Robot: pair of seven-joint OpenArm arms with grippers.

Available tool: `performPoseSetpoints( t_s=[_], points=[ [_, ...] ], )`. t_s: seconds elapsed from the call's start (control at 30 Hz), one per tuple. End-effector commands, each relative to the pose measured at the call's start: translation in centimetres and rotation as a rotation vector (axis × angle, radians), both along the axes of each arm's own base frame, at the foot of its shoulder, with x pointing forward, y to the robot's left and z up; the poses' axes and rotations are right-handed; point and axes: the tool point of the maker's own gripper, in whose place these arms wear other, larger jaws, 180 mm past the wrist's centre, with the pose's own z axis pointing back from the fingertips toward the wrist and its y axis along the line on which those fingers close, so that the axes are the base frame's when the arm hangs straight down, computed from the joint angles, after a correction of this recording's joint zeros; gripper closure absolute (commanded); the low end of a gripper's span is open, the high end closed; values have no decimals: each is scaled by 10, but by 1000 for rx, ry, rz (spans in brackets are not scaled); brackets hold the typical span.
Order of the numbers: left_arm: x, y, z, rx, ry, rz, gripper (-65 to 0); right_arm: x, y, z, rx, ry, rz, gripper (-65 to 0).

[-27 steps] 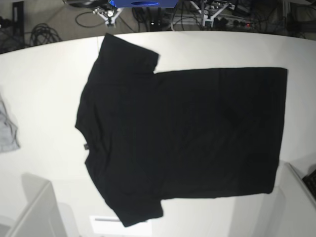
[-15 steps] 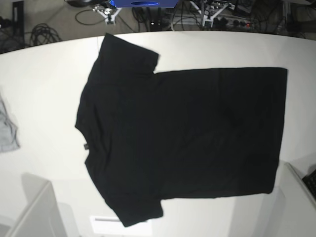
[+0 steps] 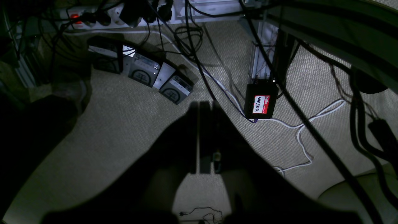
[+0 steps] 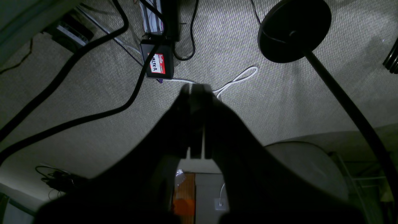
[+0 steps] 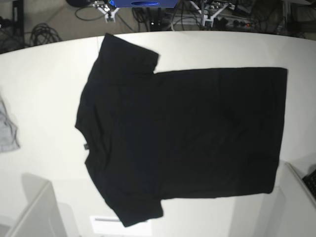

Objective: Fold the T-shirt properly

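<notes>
Base view shows the plain black short-sleeved cloth T-shirt [image 5: 182, 133] spread flat, unfolded, on the white table [image 5: 44, 84]; both grippers' jaws are clenched, holding nothing

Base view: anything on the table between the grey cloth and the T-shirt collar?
Nothing. In the base view, only bare white table separates the small grey cloth at the left edge from the T-shirt's collar edge.

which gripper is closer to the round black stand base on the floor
Right, likely. The right gripper hangs just lower-left of the round stand base in its view. The left gripper sees the labelled black box to its right, no clear base.
</notes>
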Motion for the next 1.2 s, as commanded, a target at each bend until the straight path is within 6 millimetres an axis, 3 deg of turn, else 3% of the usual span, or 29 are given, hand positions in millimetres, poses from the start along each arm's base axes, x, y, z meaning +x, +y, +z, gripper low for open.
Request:
performPoseSetpoints(
  t_s=[0.0,0.73,0.9,1.17],
  points=[
    [-4,4,1,9,2,0,0,-2,-2,0,-5,3,4,0],
    [-14,0,8,1,-48,-34,0,-9,-1,4,-3,-43,5,0],
    [-22,11,20,14,-98,-52,0,-24,-13,16,-21,-89,1,0],
    [-34,50,56,63,-184,-116,0,-46,-13,38,-24,-142,4,0]
  ],
)
